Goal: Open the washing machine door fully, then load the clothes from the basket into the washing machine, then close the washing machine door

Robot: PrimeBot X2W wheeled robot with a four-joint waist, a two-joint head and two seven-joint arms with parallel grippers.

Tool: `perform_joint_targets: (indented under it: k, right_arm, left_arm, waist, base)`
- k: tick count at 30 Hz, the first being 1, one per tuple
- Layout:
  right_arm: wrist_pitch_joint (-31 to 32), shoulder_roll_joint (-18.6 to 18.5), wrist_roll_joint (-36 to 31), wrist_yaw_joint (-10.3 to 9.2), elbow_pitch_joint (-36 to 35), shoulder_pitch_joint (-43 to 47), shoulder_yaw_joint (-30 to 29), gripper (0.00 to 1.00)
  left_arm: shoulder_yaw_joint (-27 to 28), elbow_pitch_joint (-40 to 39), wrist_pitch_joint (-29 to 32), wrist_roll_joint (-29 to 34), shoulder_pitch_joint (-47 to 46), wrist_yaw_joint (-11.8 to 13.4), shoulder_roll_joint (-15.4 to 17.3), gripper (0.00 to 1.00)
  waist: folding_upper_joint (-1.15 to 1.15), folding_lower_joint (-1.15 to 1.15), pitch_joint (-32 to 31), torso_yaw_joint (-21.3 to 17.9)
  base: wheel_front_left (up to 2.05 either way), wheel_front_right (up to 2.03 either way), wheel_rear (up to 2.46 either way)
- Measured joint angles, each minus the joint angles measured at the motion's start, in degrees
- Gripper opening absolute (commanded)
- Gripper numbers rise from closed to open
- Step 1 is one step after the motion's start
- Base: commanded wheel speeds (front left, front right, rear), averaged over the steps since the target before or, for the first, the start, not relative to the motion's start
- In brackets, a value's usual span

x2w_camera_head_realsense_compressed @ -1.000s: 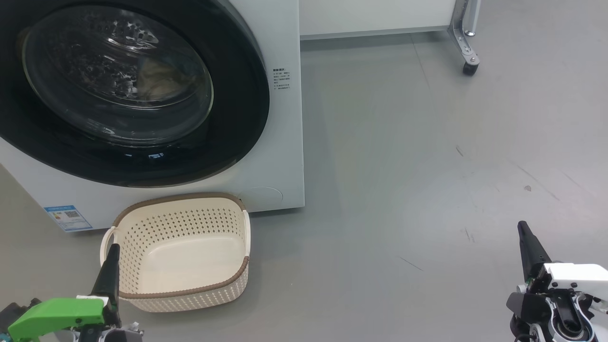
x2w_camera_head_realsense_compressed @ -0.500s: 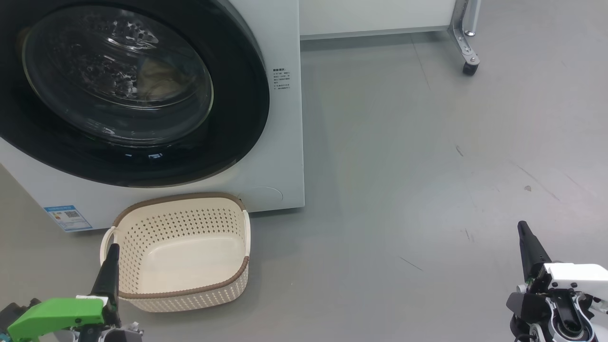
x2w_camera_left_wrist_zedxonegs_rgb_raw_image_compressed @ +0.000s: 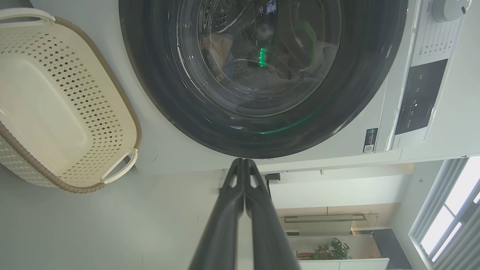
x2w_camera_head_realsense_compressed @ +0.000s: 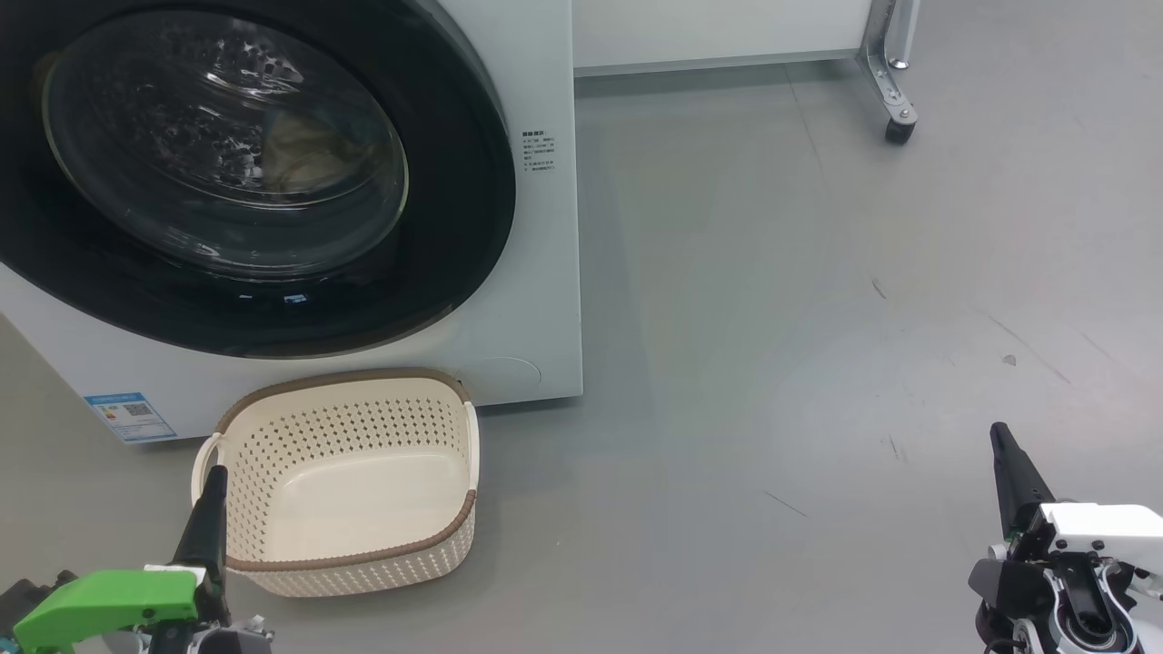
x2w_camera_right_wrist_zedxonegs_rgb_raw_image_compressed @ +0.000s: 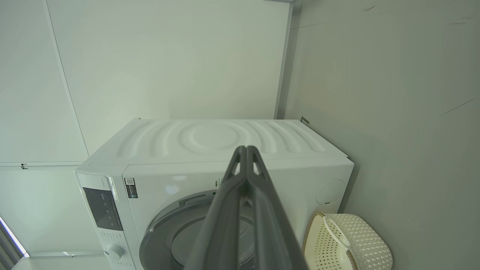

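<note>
Now both pairs of jaws are pressed shut, gripping nothing; the clothes (x2w_camera_head_realsense_compressed: 304, 156) lie behind the closed washing machine door (x2w_camera_head_realsense_compressed: 450, 236), well apart from them; the basket (x2w_camera_head_realsense_compressed: 363, 556) stands just beside the left jaws.

The washing machine (x2w_camera_head_realsense_compressed: 545, 300) blocks the upper left of the head view, and the washing machine door (x2w_camera_head_realsense_compressed: 454, 227) lies shut against its front, closing off the way inside. The basket (x2w_camera_head_realsense_compressed: 363, 577) stands just before the machine at lower left, open top unobstructed. Bare floor (x2w_camera_head_realsense_compressed: 800, 300) runs free across the centre and right; a wheeled metal leg (x2w_camera_head_realsense_compressed: 886, 73) stands at upper right.
</note>
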Motion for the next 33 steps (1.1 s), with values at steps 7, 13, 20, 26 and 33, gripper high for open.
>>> perform_joint_targets:
  k: [7, 13, 20, 26, 33]
  right_arm:
    - [0.00, 0.00, 0.00, 0.00, 0.00, 0.00, 0.00, 0.00]
    - [0.00, 0.00, 0.00, 0.00, 0.00, 0.00, 0.00, 0.00]
    - [0.00, 0.00, 0.00, 0.00, 0.00, 0.00, 0.00, 0.00]
    - [0.00, 0.00, 0.00, 0.00, 0.00, 0.00, 0.00, 0.00]
    - [0.00, 0.00, 0.00, 0.00, -0.01, 0.00, 0.00, 0.00]
  left_arm:
    - [0.11, -0.01, 0.26, 0.00, 0.00, 0.00, -0.02, 0.00]
    - [0.14, -0.02, 0.40, 0.08, 0.00, 0.00, -0.04, 0.00]
    - [0.18, -0.03, 0.40, 0.08, 0.00, 0.00, -0.07, 0.00]
    - [0.22, -0.04, 0.40, 0.10, 0.00, 0.00, -0.09, 0.00]
    - [0.26, -0.04, 0.41, 0.15, 0.00, 0.00, -0.10, 0.00]
  waist:
    - [0.00, 0.00, 0.00, 0.00]
    - [0.00, 0.00, 0.00, 0.00]
    - [0.00, 0.00, 0.00, 0.00]
    - [0.00, 0.00, 0.00, 0.00]
    - [0.00, 0.00, 0.00, 0.00]
  base:
    - [0.00, 0.00, 0.00]
    - [0.00, 0.00, 0.00]
    - [0.00, 0.00, 0.00]
    - [0.00, 0.00, 0.00]
    - [0.00, 0.00, 0.00]
